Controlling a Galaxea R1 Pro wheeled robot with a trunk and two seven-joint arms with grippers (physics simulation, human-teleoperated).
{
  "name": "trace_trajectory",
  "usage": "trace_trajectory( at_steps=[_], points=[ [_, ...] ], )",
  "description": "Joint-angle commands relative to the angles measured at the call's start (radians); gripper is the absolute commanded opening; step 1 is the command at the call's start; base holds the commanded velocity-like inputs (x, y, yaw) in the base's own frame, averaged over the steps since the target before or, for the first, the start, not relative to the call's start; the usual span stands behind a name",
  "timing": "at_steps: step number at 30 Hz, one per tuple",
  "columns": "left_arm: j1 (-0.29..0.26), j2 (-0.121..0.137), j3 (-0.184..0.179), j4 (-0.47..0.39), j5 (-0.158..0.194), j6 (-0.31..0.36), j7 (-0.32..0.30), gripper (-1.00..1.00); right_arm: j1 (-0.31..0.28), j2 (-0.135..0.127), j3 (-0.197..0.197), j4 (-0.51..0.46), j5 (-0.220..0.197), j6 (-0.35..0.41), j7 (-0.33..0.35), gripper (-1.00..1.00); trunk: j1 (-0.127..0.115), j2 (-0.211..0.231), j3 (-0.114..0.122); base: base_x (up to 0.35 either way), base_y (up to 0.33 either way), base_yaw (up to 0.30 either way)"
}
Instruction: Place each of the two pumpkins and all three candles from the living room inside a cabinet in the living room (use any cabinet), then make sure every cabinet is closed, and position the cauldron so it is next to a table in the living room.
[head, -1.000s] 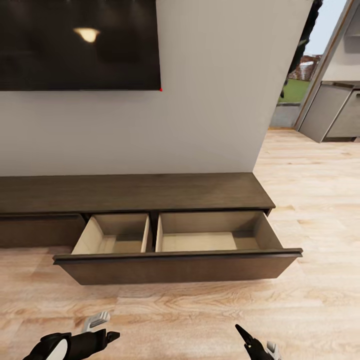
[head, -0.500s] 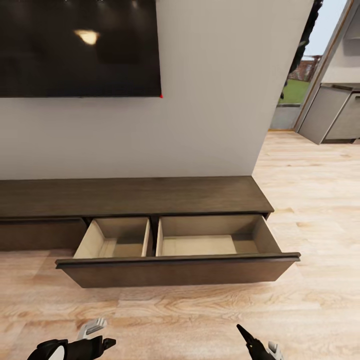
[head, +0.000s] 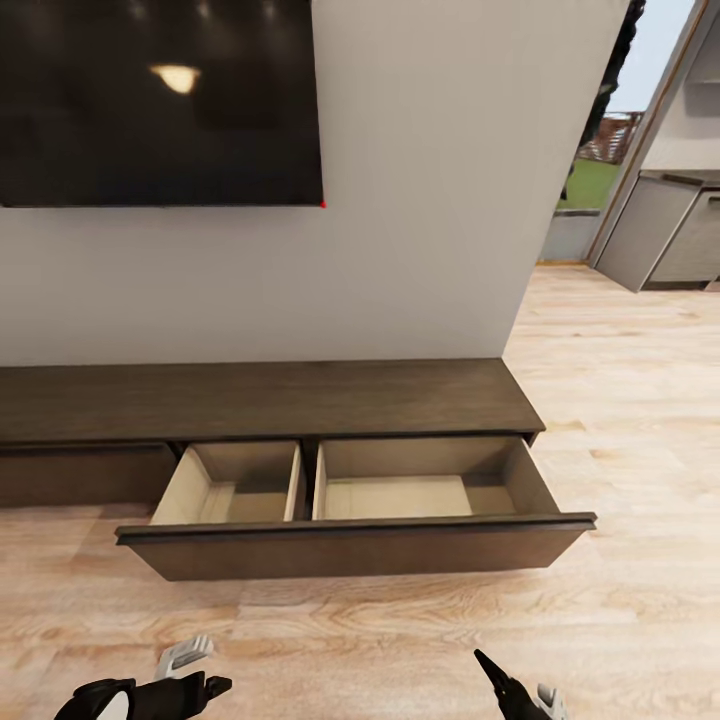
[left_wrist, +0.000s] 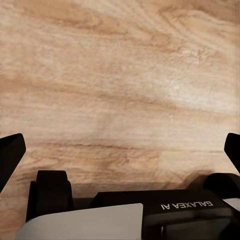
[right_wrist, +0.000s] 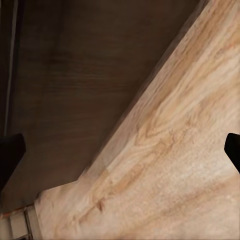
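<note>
- Left hand (head: 200, 668), low at the head view's bottom edge, black forearm lying nearly level, fingers spread wide apart, empty.
- Right hand (head: 512, 690), also low, dark fingertip angled upward, fingers parted wide, holding nothing.

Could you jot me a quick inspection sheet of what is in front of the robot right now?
Surface: pale wood floor, bare where it shows.
Job's things: long dark cabinet against the wall; its drawer is pulled open, two beige compartments showing nothing inside.
Clutter: nothing seen.
Tools: left tool low over the floor, fingers wide apart in the left wrist view; right tool low over the floor near the drawer front, fingers also wide apart in the right wrist view. Neither holds anything.
Cables: nothing seen.
Surroundings: dark screen on the white wall; grey units and greenery beyond, at right.
</note>
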Motion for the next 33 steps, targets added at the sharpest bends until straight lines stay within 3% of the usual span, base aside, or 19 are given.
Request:
trace_trajectory(
  at_steps=[1,22,30,33],
  points=[
    [0.0,0.001,-0.002,-0.001,0.003,0.003,0.0,1.0,0.0,0.0,0.008,0.0,-0.007,-0.002,0.002,1.0,-0.004,0.007,0.002,0.0,0.0,0.0],
    [0.0,0.001,-0.002,0.013,0.004,-0.042,0.011,1.0,0.0,-0.001,0.007,0.001,-0.008,-0.057,0.0,1.0,-0.085,0.154,0.068,0.0,0.0,0.0],
    [0.0,-0.004,0.002,0.016,0.007,-0.128,0.174,1.0,0.0,0.0,0.007,0.002,-0.007,-0.065,-0.006,1.0,-0.115,0.21,0.093,0.0,0.0,0.0],
    [0.0,-0.013,0.002,0.018,0.007,-0.139,0.205,1.0,0.0,0.0,0.007,0.002,-0.007,-0.093,-0.016,1.0,-0.127,0.231,0.103,0.0,0.0,0.0]
  ],
)
